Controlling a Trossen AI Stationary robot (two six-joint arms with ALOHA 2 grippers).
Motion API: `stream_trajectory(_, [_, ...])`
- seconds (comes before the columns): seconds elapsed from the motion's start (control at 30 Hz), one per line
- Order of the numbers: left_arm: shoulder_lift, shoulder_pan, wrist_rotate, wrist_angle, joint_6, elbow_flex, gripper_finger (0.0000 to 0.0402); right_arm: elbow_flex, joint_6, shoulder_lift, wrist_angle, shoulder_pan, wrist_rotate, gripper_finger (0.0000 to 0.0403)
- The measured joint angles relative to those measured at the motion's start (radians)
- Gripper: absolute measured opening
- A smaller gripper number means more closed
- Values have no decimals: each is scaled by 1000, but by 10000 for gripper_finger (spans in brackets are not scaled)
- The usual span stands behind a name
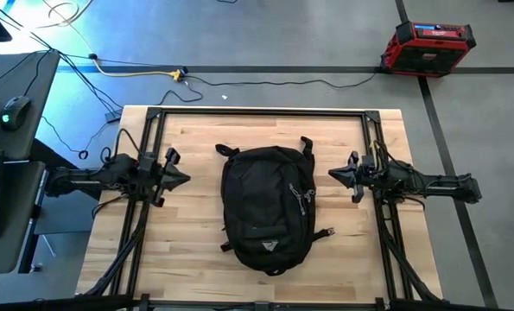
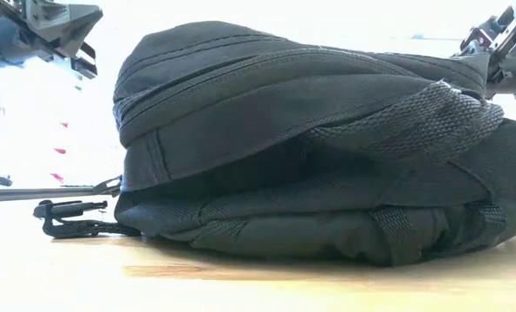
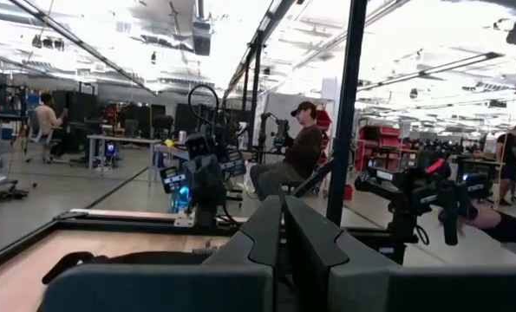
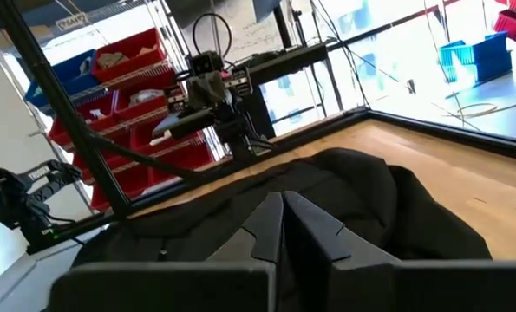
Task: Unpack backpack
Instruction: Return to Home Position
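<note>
The black backpack (image 1: 267,207) lies flat in the middle of the wooden table, its white triangular logo (image 1: 269,244) toward the near edge and its top loop toward the far edge. In the low view the backpack (image 2: 310,147) fills the frame, with a strap buckle (image 2: 67,217) lying on the table beside it. My left gripper (image 1: 186,179) hovers left of the backpack, above the table, fingers shut. My right gripper (image 1: 333,174) hovers right of it, also shut. In the right wrist view the backpack (image 4: 353,199) lies below my shut fingers (image 4: 284,212).
A black metal frame (image 1: 153,117) runs around the table's edges. Loose straps and a buckle (image 1: 326,231) trail from the backpack's right side. Bare wood lies on both sides of the backpack. People sit in the room beyond the table, in the left wrist view.
</note>
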Motion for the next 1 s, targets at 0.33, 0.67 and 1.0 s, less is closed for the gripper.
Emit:
stream_trajectory(0.33, [9, 3, -30, -12, 272, 0, 0, 0, -84, 1, 0, 0, 0, 0])
stream_trajectory(0.67, [20, 3, -266, -259, 301, -1, 0, 0, -322, 90, -1, 0, -1, 0])
stream_trajectory(1.0, [35, 4, -391, -245, 154, -1, 0, 0, -430, 237, 0, 0, 3, 0])
